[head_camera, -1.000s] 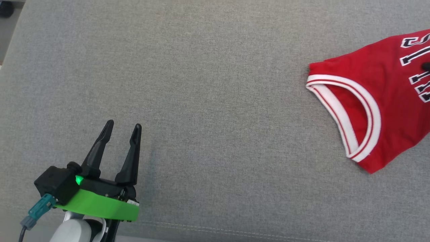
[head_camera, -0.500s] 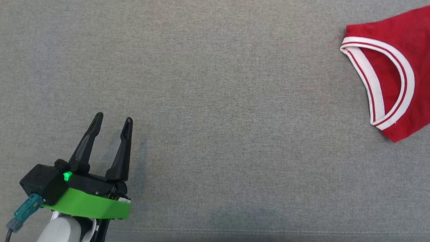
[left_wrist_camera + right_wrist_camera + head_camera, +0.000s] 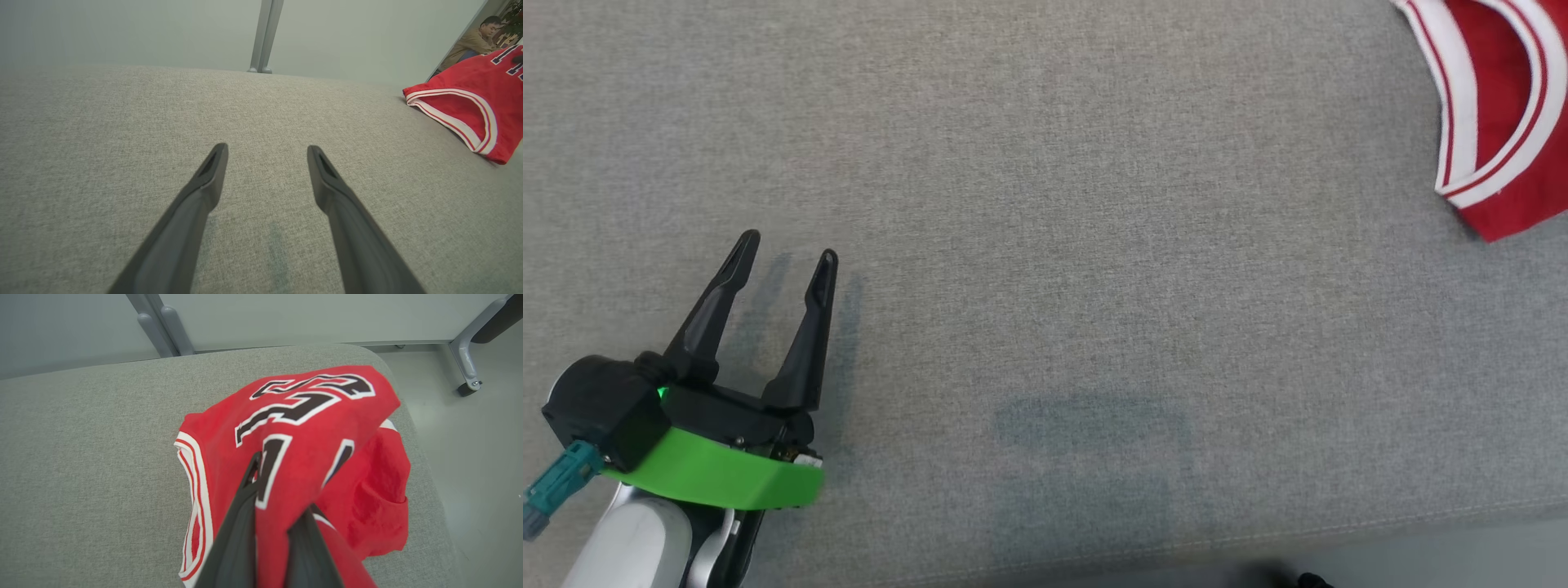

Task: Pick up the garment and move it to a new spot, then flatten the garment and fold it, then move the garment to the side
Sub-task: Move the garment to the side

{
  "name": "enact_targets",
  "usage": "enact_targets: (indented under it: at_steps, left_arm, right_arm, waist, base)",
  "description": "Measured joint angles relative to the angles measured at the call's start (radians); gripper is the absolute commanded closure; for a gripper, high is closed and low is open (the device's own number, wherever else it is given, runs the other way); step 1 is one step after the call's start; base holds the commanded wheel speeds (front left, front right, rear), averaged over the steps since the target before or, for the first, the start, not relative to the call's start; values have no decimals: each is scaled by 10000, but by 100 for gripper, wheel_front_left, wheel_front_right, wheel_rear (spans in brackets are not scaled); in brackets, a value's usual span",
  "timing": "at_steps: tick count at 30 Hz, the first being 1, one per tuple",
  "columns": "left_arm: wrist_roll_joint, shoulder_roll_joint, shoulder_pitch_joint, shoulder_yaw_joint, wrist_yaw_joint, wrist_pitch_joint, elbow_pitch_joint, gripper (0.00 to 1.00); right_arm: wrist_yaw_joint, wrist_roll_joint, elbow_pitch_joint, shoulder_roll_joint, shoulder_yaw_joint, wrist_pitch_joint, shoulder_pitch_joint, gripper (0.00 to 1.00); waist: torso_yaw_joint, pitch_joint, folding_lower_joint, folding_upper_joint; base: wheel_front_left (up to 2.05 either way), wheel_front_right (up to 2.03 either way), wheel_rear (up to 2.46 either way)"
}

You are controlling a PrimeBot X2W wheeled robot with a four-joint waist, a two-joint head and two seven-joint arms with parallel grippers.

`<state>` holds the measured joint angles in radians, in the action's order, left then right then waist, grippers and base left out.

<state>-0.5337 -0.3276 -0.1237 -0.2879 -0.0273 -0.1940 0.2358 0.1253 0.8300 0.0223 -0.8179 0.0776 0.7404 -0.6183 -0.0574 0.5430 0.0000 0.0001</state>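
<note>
the right gripper (image 3: 282,486) was pinched tight on a fold of the red jersey (image 3: 310,416), which lay bunched beside the right edge of the grey cushion (image 3: 1094,245), near its far rounded corner. the left gripper (image 3: 787,247) hovered empty, jaws spread wide, toward the near left edge, with a broad bare stretch of cushion between them.

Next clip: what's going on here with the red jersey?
The right pincer is shut on a bunch of the red jersey, whose cloth drapes over its fingers. The jersey sits crumpled, not flat, near one end of the grey cushion. The left pincer is open and holds nothing, over bare cushion well apart from the jersey.
</note>
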Motion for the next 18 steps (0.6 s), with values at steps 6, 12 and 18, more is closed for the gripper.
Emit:
enact_targets:
  at_steps: [6, 12, 18]
  left_arm:
    - [102, -119, -201, 12, 2, 288, 249, 0]
    - [155, -366, -312, 69, 27, 660, 359, 0]
    - [213, -500, -598, 146, 29, 792, 700, 0]
  right_arm:
    - [0, -343, 316, -71, -278, -514, -290, 100]
    - [-2, -416, 704, -105, -585, -903, -610, 100]
    - [-2, -550, 1172, -284, -949, -1323, -1004, 100]
  waist:
    - [-384, 609, 1, 0]
    - [-637, 1232, 1, 0]
    - [-803, 1833, 0, 0]
  base:
    - [0, 0, 0]
    - [0, 0, 0]
    - [0, 0, 0]
